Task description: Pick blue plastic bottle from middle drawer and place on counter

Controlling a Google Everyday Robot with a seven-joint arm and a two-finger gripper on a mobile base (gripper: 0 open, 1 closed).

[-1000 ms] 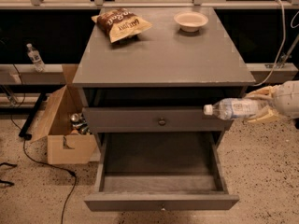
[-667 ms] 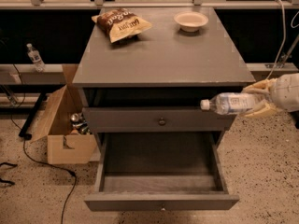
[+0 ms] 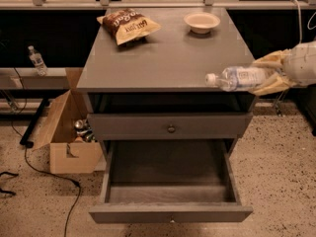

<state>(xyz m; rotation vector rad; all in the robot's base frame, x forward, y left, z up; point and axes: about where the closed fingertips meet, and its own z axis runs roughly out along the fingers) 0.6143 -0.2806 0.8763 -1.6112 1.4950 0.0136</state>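
My gripper (image 3: 270, 76) comes in from the right and is shut on the blue plastic bottle (image 3: 237, 77). The bottle lies on its side in the air, white cap pointing left, at the level of the counter's front right edge. The counter (image 3: 163, 53) is the grey top of the cabinet. The middle drawer (image 3: 170, 179) is pulled open below, and its dark floor holds nothing that I can see.
A brown snack bag (image 3: 128, 25) and a white bowl (image 3: 201, 21) sit at the back of the counter. A closed drawer front with a round knob (image 3: 171, 129) is above the open drawer. A cardboard box (image 3: 69, 132) with cans and a cable lie on the floor at left. Another bottle (image 3: 36, 60) stands far left.
My gripper has lifted the bottle from beside the upper drawer front up to counter-edge height and slightly left.
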